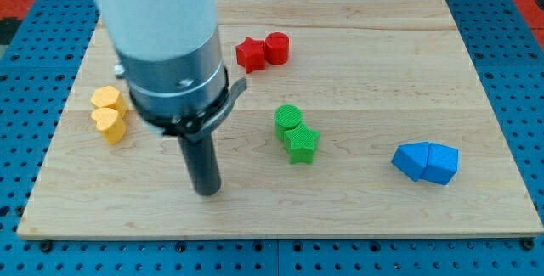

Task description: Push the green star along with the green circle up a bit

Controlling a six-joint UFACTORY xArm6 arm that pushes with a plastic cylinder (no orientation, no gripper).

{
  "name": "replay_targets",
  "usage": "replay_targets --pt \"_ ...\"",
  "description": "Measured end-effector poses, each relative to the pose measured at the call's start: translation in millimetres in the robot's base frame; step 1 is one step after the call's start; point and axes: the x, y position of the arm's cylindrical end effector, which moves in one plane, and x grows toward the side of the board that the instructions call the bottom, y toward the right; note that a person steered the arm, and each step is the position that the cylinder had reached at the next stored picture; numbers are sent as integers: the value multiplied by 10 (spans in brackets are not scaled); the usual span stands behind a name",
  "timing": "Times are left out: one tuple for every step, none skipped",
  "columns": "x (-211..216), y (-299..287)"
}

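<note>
The green star [302, 145] lies near the board's middle, touching the green circle [288, 120], which sits just above and slightly left of it. My tip [206, 191] rests on the board to the left of and below both green blocks, about a hundred pixels from the star, touching neither.
A red star [250, 53] and red circle [276, 47] touch near the view's top. A yellow hexagon [107, 99] and yellow heart [109, 125] sit at the left. Two blue blocks [426, 162] lie at the right. The wooden board [374, 47] rests on a blue perforated table.
</note>
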Motion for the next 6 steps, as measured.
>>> replay_targets --pt "432 550" --pt "347 1133" --pt "303 1263" --pt "303 1263" --pt "124 1243" --pt "-268 1458"
